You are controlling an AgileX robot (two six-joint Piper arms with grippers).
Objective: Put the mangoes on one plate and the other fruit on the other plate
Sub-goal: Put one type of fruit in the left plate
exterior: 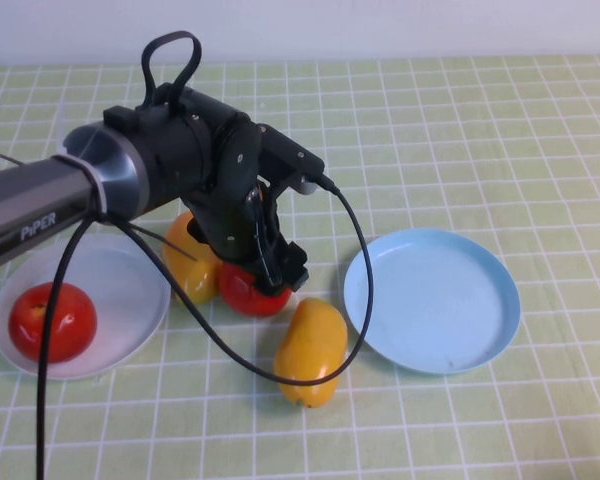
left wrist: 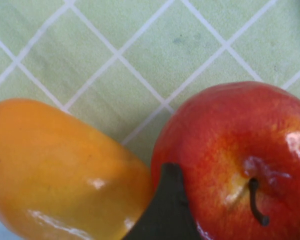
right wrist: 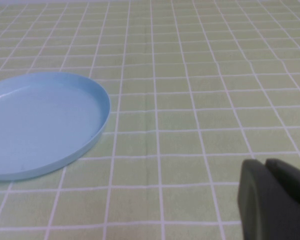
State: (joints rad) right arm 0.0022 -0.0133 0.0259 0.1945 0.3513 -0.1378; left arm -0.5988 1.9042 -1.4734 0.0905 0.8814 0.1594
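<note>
**One apple plated; three fruits still on the cloth**

One apple (exterior: 52,321) lies on the white plate (exterior: 130,290). The blue plate (exterior: 432,300) holds nothing. Left gripper (exterior: 263,268) is low over the second apple (exterior: 250,292), fingers closed on it, one mango (exterior: 192,262) touching. The other mango (exterior: 311,351) lies beside the blue plate. Right gripper (right wrist: 275,200) is parked, fingers together.

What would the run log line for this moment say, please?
left gripper: closed on round red apple beside oblong yellow-orange mango | right gripper: shut, parked near round light blue plate
</note>
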